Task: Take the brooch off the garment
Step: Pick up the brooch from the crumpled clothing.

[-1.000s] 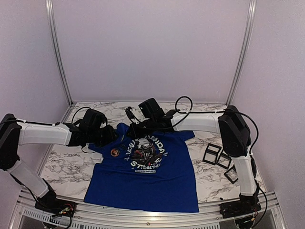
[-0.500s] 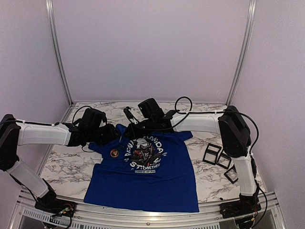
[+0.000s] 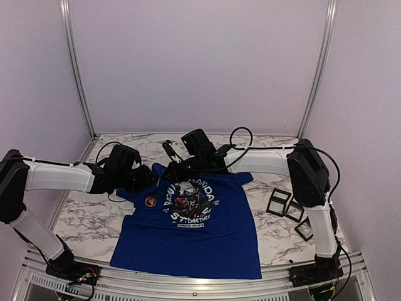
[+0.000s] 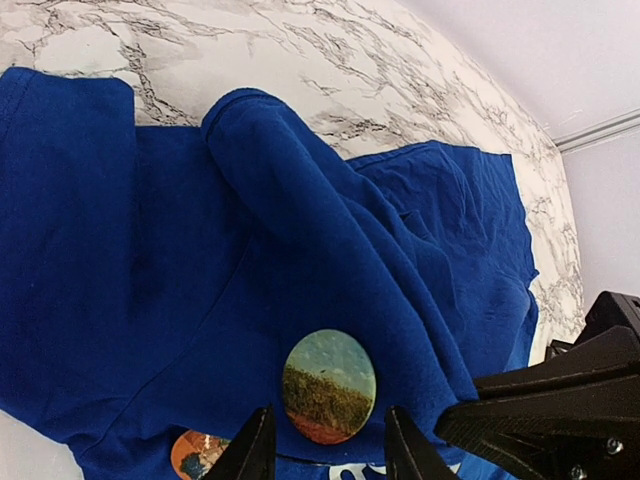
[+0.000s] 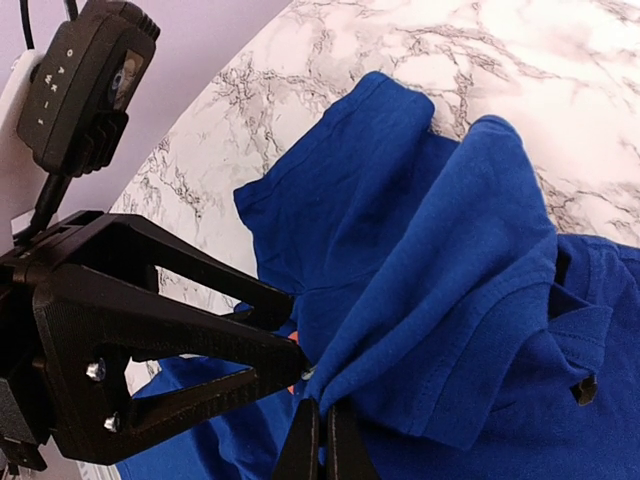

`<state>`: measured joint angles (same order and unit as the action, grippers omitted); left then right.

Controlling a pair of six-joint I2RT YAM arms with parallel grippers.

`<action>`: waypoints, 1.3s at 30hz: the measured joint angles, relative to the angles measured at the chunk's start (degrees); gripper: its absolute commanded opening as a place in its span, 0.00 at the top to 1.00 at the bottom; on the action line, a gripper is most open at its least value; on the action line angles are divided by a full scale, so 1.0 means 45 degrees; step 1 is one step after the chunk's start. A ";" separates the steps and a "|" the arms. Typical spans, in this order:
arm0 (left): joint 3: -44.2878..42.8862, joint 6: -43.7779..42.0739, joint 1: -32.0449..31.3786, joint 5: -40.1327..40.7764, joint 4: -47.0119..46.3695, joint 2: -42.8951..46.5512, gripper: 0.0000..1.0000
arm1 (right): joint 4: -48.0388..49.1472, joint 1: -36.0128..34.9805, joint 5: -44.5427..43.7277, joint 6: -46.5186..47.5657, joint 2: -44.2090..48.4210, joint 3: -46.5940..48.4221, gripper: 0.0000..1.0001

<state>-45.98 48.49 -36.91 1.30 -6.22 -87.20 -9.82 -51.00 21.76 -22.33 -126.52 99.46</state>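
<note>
- Fingers (image 4: 250,455) of the left gripper (image 4: 328,442) stand partly open, bottom centre; the round brooch (image 4: 329,386) lies between them, apparently untouched.
- Right gripper (image 5: 322,420), bottom centre, is clamped on a raised garment (image 5: 440,300) fold.

An orange brooch (image 4: 197,455) is cut off by the lower edge, partly behind the left jaws.

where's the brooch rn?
Left wrist view, bottom centre: the round brooch lies on the blue T-shirt between the parted fingertips of the left gripper, with the right gripper at frame right.
</note>
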 measured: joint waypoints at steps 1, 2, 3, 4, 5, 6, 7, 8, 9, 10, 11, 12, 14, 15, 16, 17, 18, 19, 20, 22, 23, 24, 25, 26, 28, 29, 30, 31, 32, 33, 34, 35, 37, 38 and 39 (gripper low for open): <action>0.0005 0.0000 -0.0010 -0.0005 0.0000 -0.0010 0.61 | 0.0005 0.0000 0.0000 -0.0010 0.0005 0.0010 1.00; 0.0015 -0.0005 -0.0029 -0.0005 -0.0005 -0.0010 0.61 | 0.0005 0.0000 0.0005 -0.0019 0.0005 0.0015 1.00; 0.0029 -0.0005 -0.0058 -0.0005 -0.0005 -0.0015 0.61 | 0.0005 0.0000 0.0000 -0.0029 0.0000 0.0029 1.00; 0.0039 -0.0005 -0.0078 -0.0010 -0.0005 -0.0029 0.61 | 0.0010 0.0000 0.0005 -0.0034 0.0000 0.0034 1.00; 0.0044 -0.0005 -0.0117 -0.0015 0.0000 -0.0053 0.60 | 0.0010 0.0000 0.0005 -0.0034 0.0005 0.0034 1.00; 0.0049 -0.0005 -0.0141 -0.0044 -0.0005 -0.0112 0.60 | 0.0005 0.0000 0.0005 -0.0039 0.0000 0.0053 1.00; 0.0049 -0.0005 -0.0160 -0.0058 -0.0010 -0.0180 0.60 | -0.0005 0.0000 0.0005 -0.0039 0.0005 0.0078 1.00; 0.0049 -0.0005 -0.0180 -0.0073 -0.0010 -0.0243 0.60 | 0.0000 0.0000 0.0005 -0.0039 0.0000 0.0102 1.00; 0.0049 -0.0010 -0.0209 -0.0083 -0.0010 -0.0355 0.60 | 0.0000 0.0000 0.0005 -0.0044 0.0000 0.0160 1.00; 0.0049 -0.0010 -0.0233 -0.0087 -0.0010 -0.0452 0.60 | 0.0010 0.0000 0.0005 -0.0044 0.0005 0.0194 1.00; 0.0049 -0.0010 -0.0253 -0.0092 -0.0005 -0.0529 0.60 | 0.0010 0.0000 0.0010 -0.0039 0.0005 0.0214 1.00; 0.0044 -0.0015 -0.0277 -0.0092 -0.0005 -0.0607 0.60 | 0.0015 0.0000 0.0010 -0.0044 0.0005 0.0223 1.00; 0.0034 -0.0019 -0.0301 -0.0087 -0.0005 -0.0738 0.60 | -0.0005 0.0000 0.0010 -0.0044 0.0005 0.0223 1.00; 0.0019 -0.0019 -0.0306 -0.0087 0.0000 -0.0797 0.60 | -0.0010 0.0000 0.0010 -0.0044 0.0000 0.0223 1.00; 0.0005 -0.0024 -0.0306 -0.0083 -0.0005 -0.0840 0.61 | -0.0010 0.0000 0.0005 -0.0039 0.0005 0.0223 1.00; -0.0019 -0.0024 -0.0306 -0.0078 0.0000 -0.0865 0.61 | -0.0005 0.0000 0.0005 -0.0039 0.0005 0.0223 1.00; -0.0034 -0.0029 -0.0306 -0.0063 0.0000 -0.0874 0.61 | -0.0010 0.0000 0.0005 -0.0039 0.0005 0.0223 1.00; -0.0044 -0.0044 -0.0306 -0.0029 0.0000 -0.0874 0.62 | -0.0005 0.0000 0.0005 -0.0039 0.0005 0.0223 1.00; -0.0058 -0.0063 -0.0306 0.0015 0.0005 -0.0874 0.64 | -0.0005 0.0000 0.0005 -0.0039 0.0000 0.0223 1.00; -0.0112 -0.0107 -0.0316 0.0107 0.0015 -0.0874 0.67 | -0.0005 0.0000 0.0005 -0.0039 0.0000 0.0223 1.00; -0.0175 -0.0136 -0.0316 0.0185 0.0019 -0.0874 0.67 | -0.0005 0.0000 0.0005 -0.0034 0.0005 0.0223 1.00; -0.0228 -0.0189 -0.0325 0.0282 0.0005 -0.0874 0.69 | -0.0005 0.0000 0.0005 -0.0034 0.0000 0.0223 1.00; -0.0277 -0.0228 -0.0325 0.0379 0.0005 -0.0874 0.70 | -0.0005 0.0000 0.0005 -0.0034 0.0005 0.0223 1.00; -0.0321 -0.0243 -0.0325 0.0437 0.0015 -0.0874 0.72 | -0.0005 0.0000 0.0010 -0.0034 0.0005 0.0223 1.00; -0.0408 -0.0306 -0.0325 0.0549 0.0019 -0.0874 0.76 | -0.0005 0.0000 0.0010 -0.0039 0.0000 0.0223 1.00; -0.0457 -0.0316 -0.0325 0.0602 0.0010 -0.0874 0.78 | -0.0005 0.0000 0.0010 -0.0034 0.0000 0.0223 1.00; -0.0486 -0.0335 -0.0325 0.0641 0.0005 -0.0874 0.80 | -0.0005 0.0000 0.0005 -0.0034 0.0000 0.0223 1.00; -0.0515 -0.0345 -0.0325 0.0680 0.0005 -0.0874 0.83 | -0.0005 0.0000 0.0005 -0.0034 0.0000 0.0223 1.00; -0.0539 -0.0359 -0.0330 0.0724 0.0010 -0.0874 0.87 | -0.0005 0.0000 0.0005 -0.0034 0.0000 0.0223 1.00; -0.0554 -0.0359 -0.0325 0.0753 0.0010 -0.0874 0.89 | -0.0005 0.0000 0.0005 -0.0034 0.0005 0.0223 1.00; -0.0568 -0.0316 -0.0325 0.0782 0.0005 -0.0874 0.92 | -0.0005 0.0000 -0.0005 -0.0029 0.0005 0.0223 1.00; -0.0583 -0.0345 -0.0325 0.0816 0.0005 -0.0874 0.94 | -0.0005 0.0000 -0.0019 -0.0034 0.0000 0.0223 1.00; -0.0593 -0.0393 -0.0325 0.0826 0.0005 -0.0874 1.00 | -0.0010 0.0000 -0.0102 -0.0029 0.0000 0.0223 1.00; -0.0593 -0.0369 -0.0325 0.0831 0.0010 -0.0874 1.00 | -0.0019 0.0000 -0.0185 -0.0029 0.0000 0.0223 1.00; -0.0593 -0.0452 -0.0330 0.0826 0.0010 -0.0874 1.00 | -0.0029 -0.0005 -0.0301 -0.0034 0.0005 0.0223 1.00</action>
<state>-48.64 46.46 -38.39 5.02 -6.17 -91.13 -9.96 -51.03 20.40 -22.48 -126.50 100.47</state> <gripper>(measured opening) 0.027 0.007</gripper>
